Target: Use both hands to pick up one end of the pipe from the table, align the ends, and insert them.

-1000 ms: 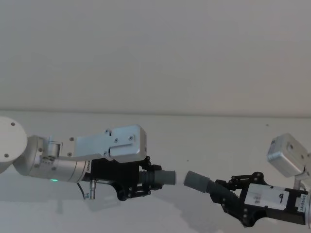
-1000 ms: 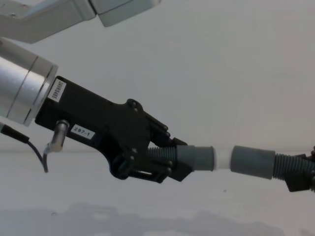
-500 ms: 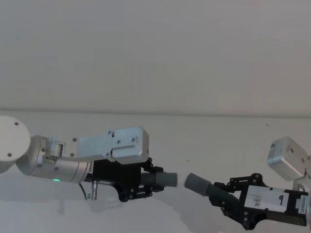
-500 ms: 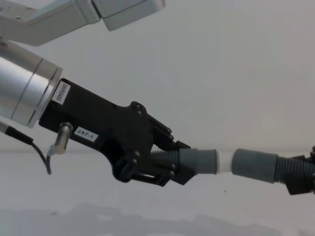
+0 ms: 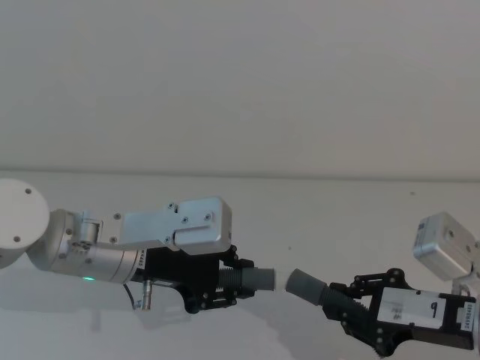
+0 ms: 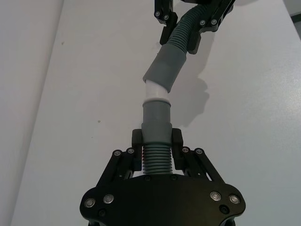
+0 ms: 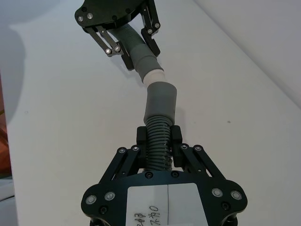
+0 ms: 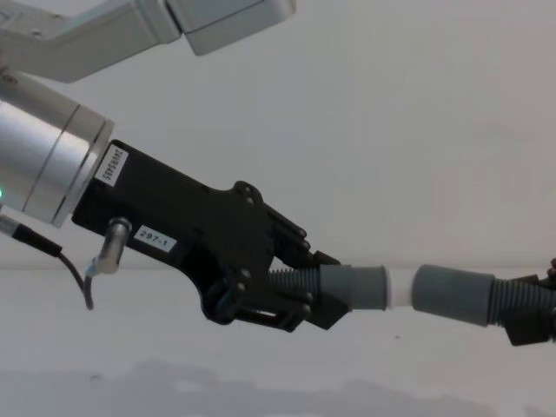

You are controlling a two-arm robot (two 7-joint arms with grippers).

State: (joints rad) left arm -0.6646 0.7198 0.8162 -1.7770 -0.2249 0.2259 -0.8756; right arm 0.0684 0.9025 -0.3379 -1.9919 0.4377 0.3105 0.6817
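- The left gripper [image 6: 155, 143] is squeezing the bumpy middle of the left pipe piece [image 6: 155, 122], holding it up off the table [image 6: 84, 94].
- The right gripper [image 7: 159, 141] is squeezing the bumpy middle of the right pipe piece [image 7: 160, 110] the same way.
- The white spigot [image 6: 155, 91] is sticking out of the left piece's cuff and pointing at the right piece's cuff [image 6: 163, 67].
- The spigot's tip is sitting right at the mouth of that cuff, touching it or just about to. I cannot tell if it is inside yet.
- The two pieces are not making one straight line. In the left wrist view, the right cuff is leaning off to one side of the spigot, so there is a bend where they meet.
- I think the right piece needs to turn to line up with the spigot before the push.
- Compared with a second ago, the two cuffs are sitting closer together, and less white is showing between them in the chest view. Both arms have stayed at about the same height.
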